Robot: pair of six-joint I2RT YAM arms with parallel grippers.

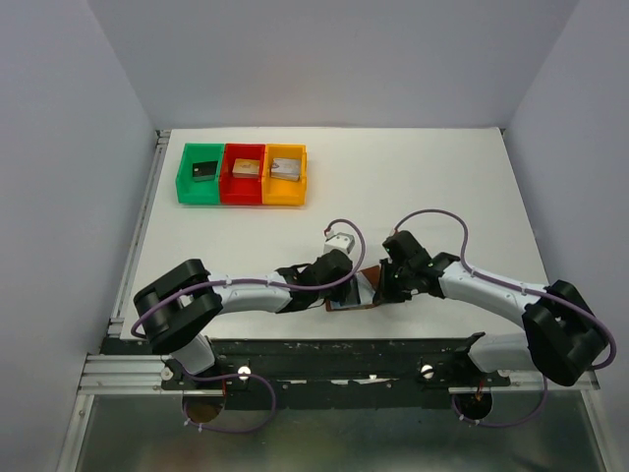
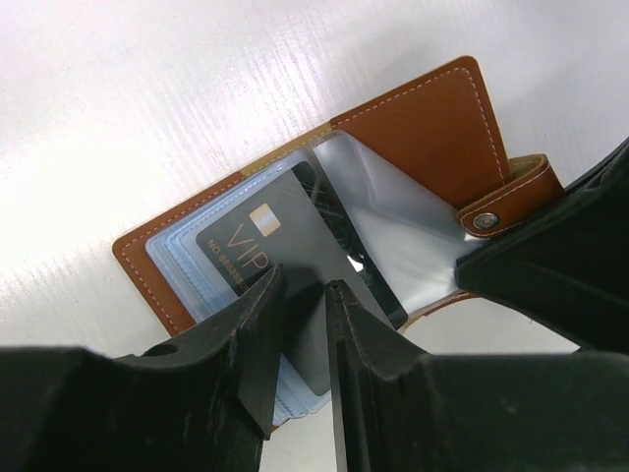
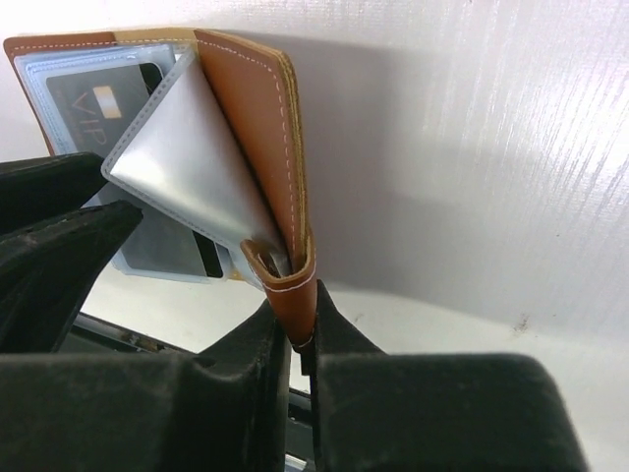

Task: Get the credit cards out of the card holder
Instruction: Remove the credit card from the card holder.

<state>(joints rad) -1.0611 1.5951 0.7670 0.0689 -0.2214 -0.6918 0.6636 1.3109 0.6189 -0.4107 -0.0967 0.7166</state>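
The brown leather card holder (image 2: 432, 118) lies open on the white table near the front edge (image 1: 370, 278). A black credit card (image 2: 265, 236) marked VIP sticks partly out of its pale blue pockets. My left gripper (image 2: 303, 300) hovers over that card, fingers a narrow gap apart, with the card's face showing between them and nothing pinched. My right gripper (image 3: 305, 324) is shut on the holder's brown tab strap (image 3: 295, 290) and holds the right cover (image 3: 251, 108) up on edge. A silvery sleeve page (image 3: 187, 167) stands lifted beside it. Other cards are hidden in the pockets.
Green (image 1: 200, 173), red (image 1: 243, 173) and orange (image 1: 284, 174) bins sit in a row at the back left, each with a small block inside. The black mounting rail (image 1: 344, 349) runs just in front of the card holder. Grey walls close in the table.
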